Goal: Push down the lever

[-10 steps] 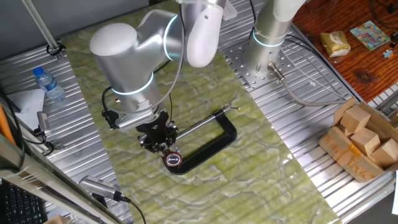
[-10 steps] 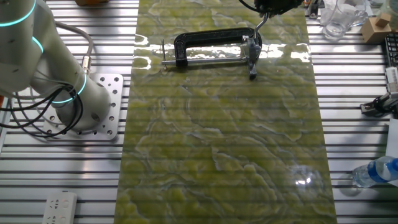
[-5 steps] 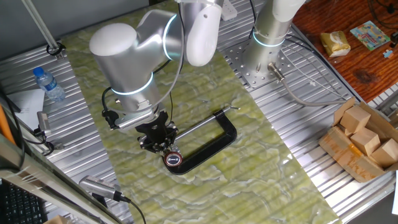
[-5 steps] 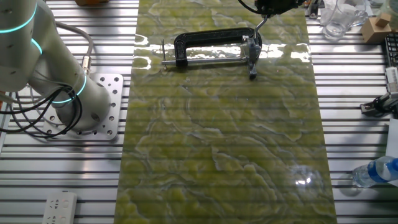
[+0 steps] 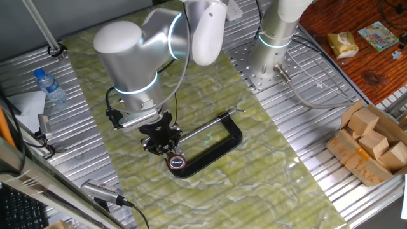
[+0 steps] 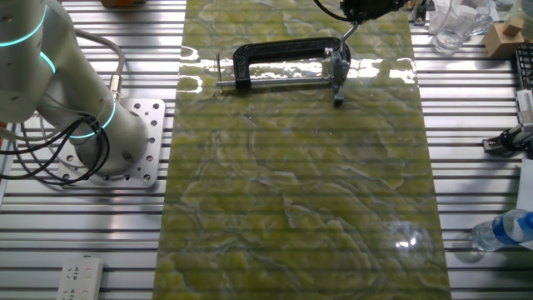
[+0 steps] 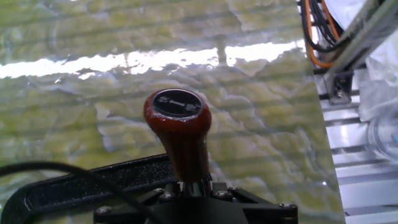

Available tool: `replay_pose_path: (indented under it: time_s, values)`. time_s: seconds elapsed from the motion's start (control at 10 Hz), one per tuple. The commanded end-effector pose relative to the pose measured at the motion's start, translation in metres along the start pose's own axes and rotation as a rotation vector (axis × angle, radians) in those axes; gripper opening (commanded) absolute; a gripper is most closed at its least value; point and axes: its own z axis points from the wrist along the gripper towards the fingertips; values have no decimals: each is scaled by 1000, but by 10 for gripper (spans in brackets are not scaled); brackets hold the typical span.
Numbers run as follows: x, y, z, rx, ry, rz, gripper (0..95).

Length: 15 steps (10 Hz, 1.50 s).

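The lever (image 5: 175, 161) stands at the end of the black C-shaped clamp (image 5: 216, 147), which lies on the green marbled mat (image 5: 210, 184) toward the table edge where the plastic water bottle (image 5: 49, 86) stands; its red rounded knob (image 7: 177, 116) fills the middle of the hand view. The gripper (image 5: 161, 142) sits directly over and against the knob side of the lever. Its fingertips are hidden behind its own black body in both fixed views but show at the bottom of the hand view, at the lever's neck just below the knob, though whether they grip it cannot be told.

To do the push well, the arm should bear on the top of the knob and follow the arc of the lever about its pivot rather than drive straight down, since a straight press would likely slide off the rounded cap. The clamp appears to rest loose on the mat, so the force should stay in line with the frame to keep it from skidding or twisting. A slow, steady press is safer than a jab.

The black disc on top of the knob carries a small pale mark, perhaps a logo or lettering, too blurred to read. No other legible writing shows near the clamp.
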Motion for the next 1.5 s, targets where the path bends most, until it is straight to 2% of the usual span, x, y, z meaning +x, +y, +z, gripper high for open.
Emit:
replay_pose_path:
  time_s: [0.1,0.9,1.5]
  values:
    - [2,1,-1,-5,9,-6,0]
    - [12,2,-10,-15,-22,-32,0]
    - [20,3,-17,-18,-66,-50,0]
